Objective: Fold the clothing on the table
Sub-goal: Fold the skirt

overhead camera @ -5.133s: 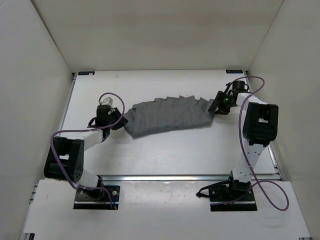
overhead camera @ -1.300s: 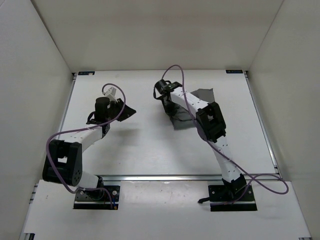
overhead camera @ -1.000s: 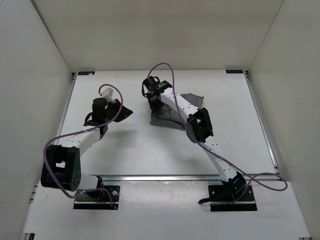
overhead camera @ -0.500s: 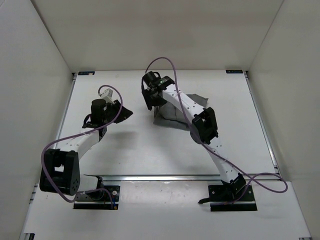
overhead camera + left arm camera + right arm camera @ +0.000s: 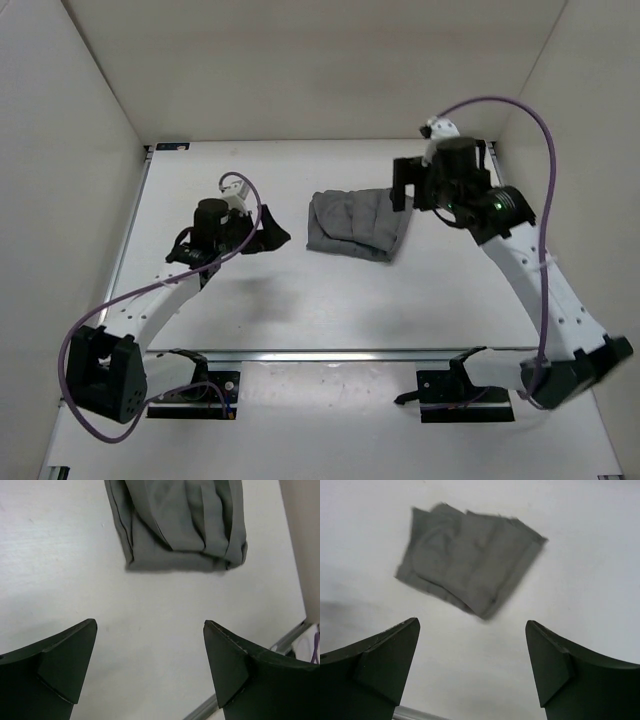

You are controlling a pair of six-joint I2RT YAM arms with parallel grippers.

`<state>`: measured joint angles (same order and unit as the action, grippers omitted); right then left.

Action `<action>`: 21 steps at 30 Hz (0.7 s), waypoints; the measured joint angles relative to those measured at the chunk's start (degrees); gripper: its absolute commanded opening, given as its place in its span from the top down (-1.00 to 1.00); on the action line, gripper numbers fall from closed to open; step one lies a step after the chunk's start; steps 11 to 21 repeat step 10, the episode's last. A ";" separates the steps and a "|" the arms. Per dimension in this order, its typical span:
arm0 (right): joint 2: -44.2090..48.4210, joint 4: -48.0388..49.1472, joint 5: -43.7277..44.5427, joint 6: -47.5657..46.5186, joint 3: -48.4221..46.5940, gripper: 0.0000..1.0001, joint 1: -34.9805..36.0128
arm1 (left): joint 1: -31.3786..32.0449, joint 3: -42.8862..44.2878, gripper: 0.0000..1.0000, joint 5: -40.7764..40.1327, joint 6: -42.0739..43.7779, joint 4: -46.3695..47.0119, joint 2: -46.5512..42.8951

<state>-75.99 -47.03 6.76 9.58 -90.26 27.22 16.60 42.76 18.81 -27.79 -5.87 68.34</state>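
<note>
White table [image 5: 300, 310] across the whole floor of the view. Near centre, a touch toward 12 o'clock: skirt [image 5: 352, 222], folded into a compact grey wad (edges uneven, pleats bunched). At 9 o'clock of skirt, left gripper [image 5: 150, 625], fingers spread wide, holding nothing. At 3 o'clock, right gripper [image 5: 472, 622], likewise spread, well clear of the cloth.

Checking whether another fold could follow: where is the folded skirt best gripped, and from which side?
Probably the skirt's left edge, approached low from the left by the open left gripper. There the layers end in one fairly straight, stacked edge facing its fingers, with bare table in front to slide along.
</note>
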 measured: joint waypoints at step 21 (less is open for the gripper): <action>5.73 3.37 -4.87 -2.58 19.50 -0.74 -7.78 | 1.03 -6.62 -0.97 -4.26 4.52 -10.14 -7.52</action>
